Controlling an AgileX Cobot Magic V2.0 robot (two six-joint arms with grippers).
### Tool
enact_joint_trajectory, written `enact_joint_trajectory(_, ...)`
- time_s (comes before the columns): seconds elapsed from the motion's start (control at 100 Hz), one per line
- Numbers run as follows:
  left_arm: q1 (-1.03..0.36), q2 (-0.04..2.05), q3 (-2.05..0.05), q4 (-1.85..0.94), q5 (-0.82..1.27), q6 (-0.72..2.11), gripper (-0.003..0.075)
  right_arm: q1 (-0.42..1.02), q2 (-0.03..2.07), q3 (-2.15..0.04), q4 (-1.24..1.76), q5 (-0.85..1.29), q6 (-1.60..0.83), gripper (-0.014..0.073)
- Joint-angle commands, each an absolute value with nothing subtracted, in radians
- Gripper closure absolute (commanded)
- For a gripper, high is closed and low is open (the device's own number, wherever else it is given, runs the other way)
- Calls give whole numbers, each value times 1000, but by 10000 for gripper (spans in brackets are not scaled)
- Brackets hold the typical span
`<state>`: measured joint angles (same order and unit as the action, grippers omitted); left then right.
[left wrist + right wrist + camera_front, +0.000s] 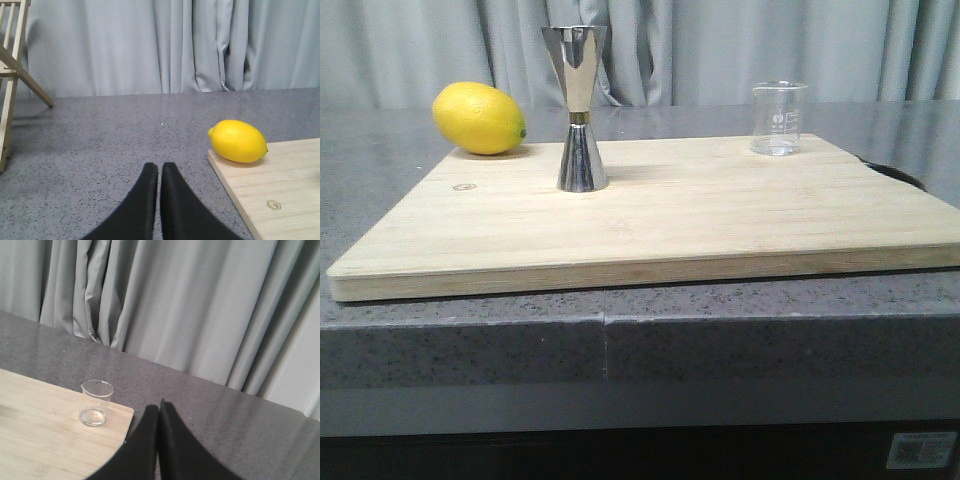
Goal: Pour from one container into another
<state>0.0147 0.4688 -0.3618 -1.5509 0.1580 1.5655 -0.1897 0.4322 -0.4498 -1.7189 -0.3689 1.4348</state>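
The small clear glass beaker (779, 119) stands upright at the far right corner of the wooden board (720, 215); the right wrist view shows the beaker (95, 403) too. A tall steel jigger (579, 108) with a gold waist band stands upright on the board's left half. My left gripper (159, 167) is shut and empty over the grey counter, left of the board. My right gripper (159, 407) is shut and empty, off the board's far right corner, beside the beaker. Neither gripper appears in the front view.
A yellow lemon (479, 118) lies at the board's far left corner, and the lemon (238, 141) also shows in the left wrist view. A wooden frame (11, 75) stands on the counter far left. Grey curtains (720, 50) hang behind the counter.
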Motion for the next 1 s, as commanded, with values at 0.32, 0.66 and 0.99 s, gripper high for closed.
enact_joint_trajectory(0.32,16,344,-306,-1559,156,1558,739,-196,290,-404,-1725,-284,1436,638)
enact_joint_trajectory(0.66,16,218,-169,-1607,160,1558,739,-196,142,-261,-1727,-306,1436,638)
enact_joint_trajectory(0.99,16,216,-164,-1607,154,1558,739,-179,137,-255,-1727,-391,1436,638)
